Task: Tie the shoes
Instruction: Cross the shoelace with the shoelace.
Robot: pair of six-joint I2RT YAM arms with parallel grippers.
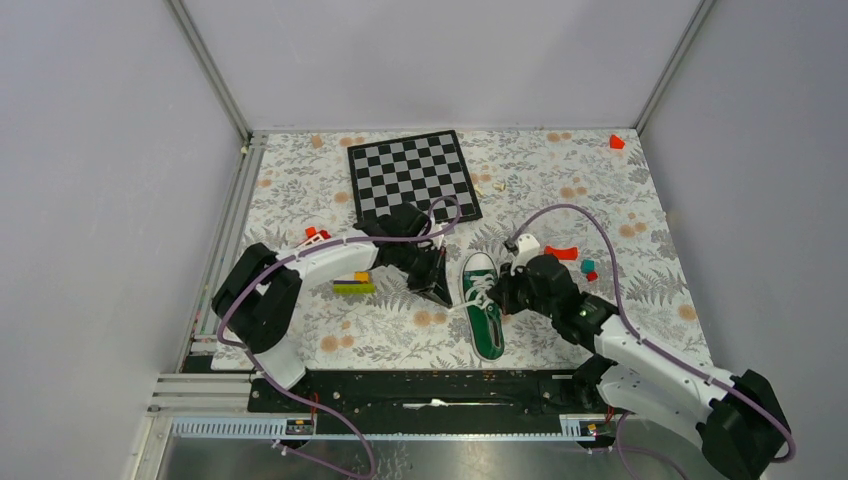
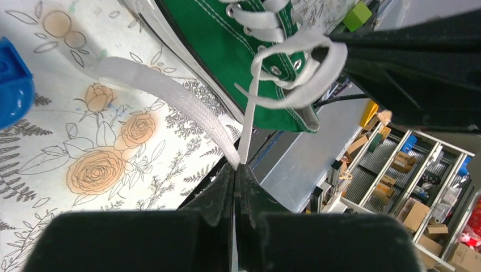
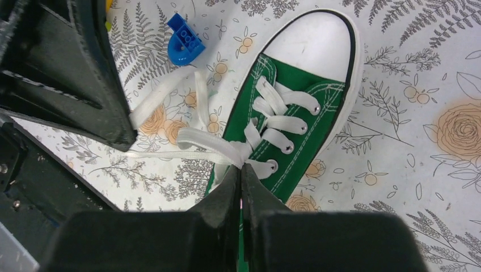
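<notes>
Both grippers nipped on the laces, ready to tighten

Low in each wrist view, left gripper [image 2: 235,168] and right gripper [image 3: 241,170] each pinch the flat white lace [image 2: 181,102]. Beyond them, at centre frame, lies the small green canvas sneaker [image 1: 483,305]. Pull outward evenly and low so it isn't dragged.

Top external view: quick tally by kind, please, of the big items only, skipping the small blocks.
Green sneaker: 1
Chessboard: 1
Robot arms: 2 (left arm, right arm)
Total: 4
</notes>
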